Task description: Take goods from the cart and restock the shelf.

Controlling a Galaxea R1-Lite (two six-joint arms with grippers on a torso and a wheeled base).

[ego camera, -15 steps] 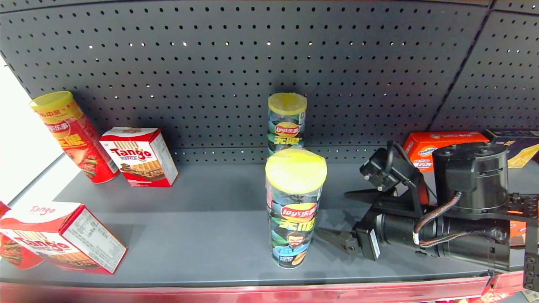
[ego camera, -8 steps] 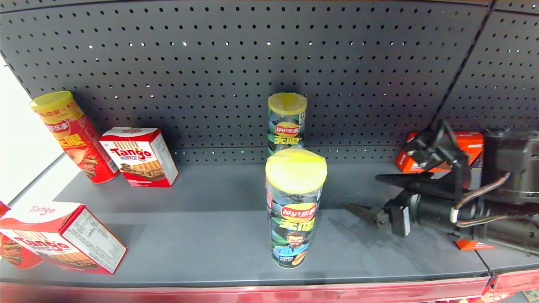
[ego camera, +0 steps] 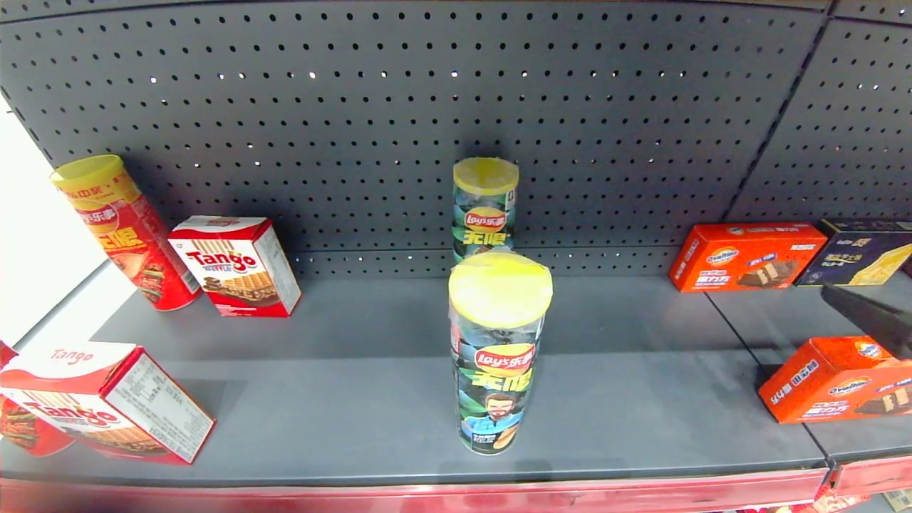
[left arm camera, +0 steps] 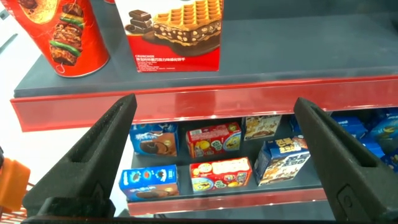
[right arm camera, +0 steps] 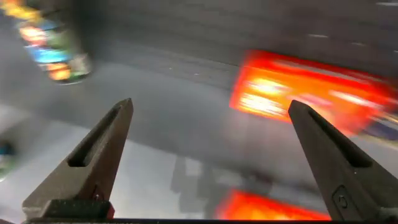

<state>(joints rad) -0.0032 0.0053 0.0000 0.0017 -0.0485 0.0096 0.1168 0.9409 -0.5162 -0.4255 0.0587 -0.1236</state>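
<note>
Two green chip cans with yellow lids stand upright mid-shelf, the front can (ego camera: 499,349) directly before the rear can (ego camera: 486,206). My right gripper (right arm camera: 211,106) is open and holds nothing, above the shelf floor. From it the front can (right arm camera: 53,53) is a blur off to one side, with an orange box (right arm camera: 311,93) ahead. One dark finger (ego camera: 871,317) of it shows at the head view's right edge, well clear of the cans. My left gripper (left arm camera: 214,104) is open and empty, low before the shelf's red front edge (left arm camera: 186,106).
At the left stand a red chip can (ego camera: 125,231), a wafer box (ego camera: 239,265) and a tilted wafer box (ego camera: 107,402) near the front edge. At the right lie two orange boxes (ego camera: 748,255) (ego camera: 833,377) and a dark box (ego camera: 862,251). A lower shelf (left arm camera: 211,162) holds several packs.
My right arm has pulled back to the right, away from the front can, and has nearly left the head view. The boxes behind it are now uncovered. The cans stayed put.
</note>
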